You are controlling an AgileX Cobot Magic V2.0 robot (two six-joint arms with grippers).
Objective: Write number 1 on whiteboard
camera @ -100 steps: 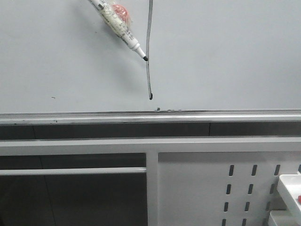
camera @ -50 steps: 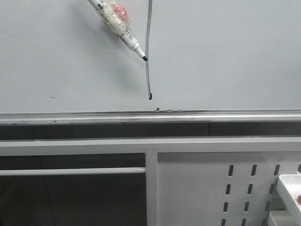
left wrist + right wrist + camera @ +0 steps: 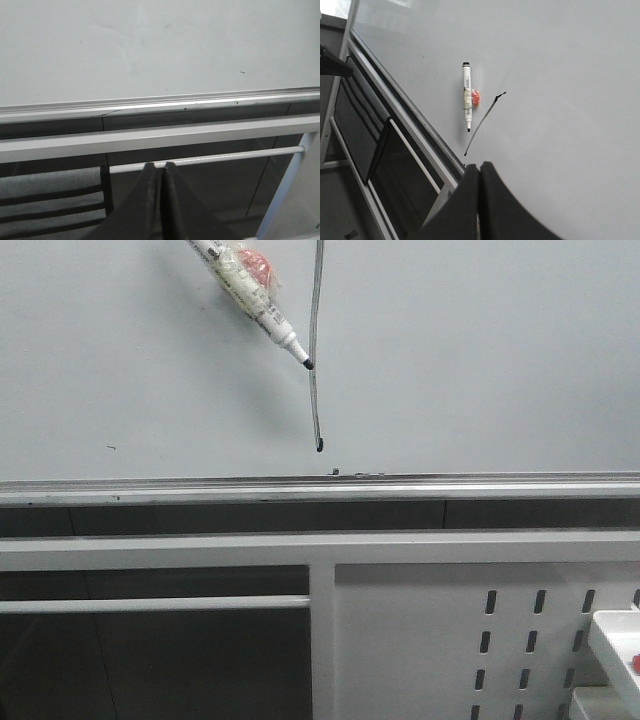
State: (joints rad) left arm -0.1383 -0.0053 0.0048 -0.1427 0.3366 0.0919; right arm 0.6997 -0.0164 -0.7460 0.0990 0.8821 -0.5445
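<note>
The whiteboard (image 3: 500, 360) fills the upper front view, with its silver bottom rail (image 3: 200, 487) below. The number 1 (image 3: 316, 415) is a thin dark stroke ending in a small blob just above the rail. A white marker (image 3: 250, 295) with a red lump on it hangs tilted against the board, uncapped, its black tip beside the stroke. The marker (image 3: 466, 100), the stroke (image 3: 482, 120) and the board (image 3: 560, 75) show in the right wrist view. My right gripper (image 3: 480, 166) is shut and empty, away from the marker. My left gripper (image 3: 159, 165) is shut and empty below the rail (image 3: 150, 104).
A white perforated metal panel (image 3: 430, 640) and grey frame bars (image 3: 150, 550) stand below the board. A white box with a red spot (image 3: 615, 635) sits at the lower right. A grey striped surface (image 3: 50, 200) lies beside the left gripper.
</note>
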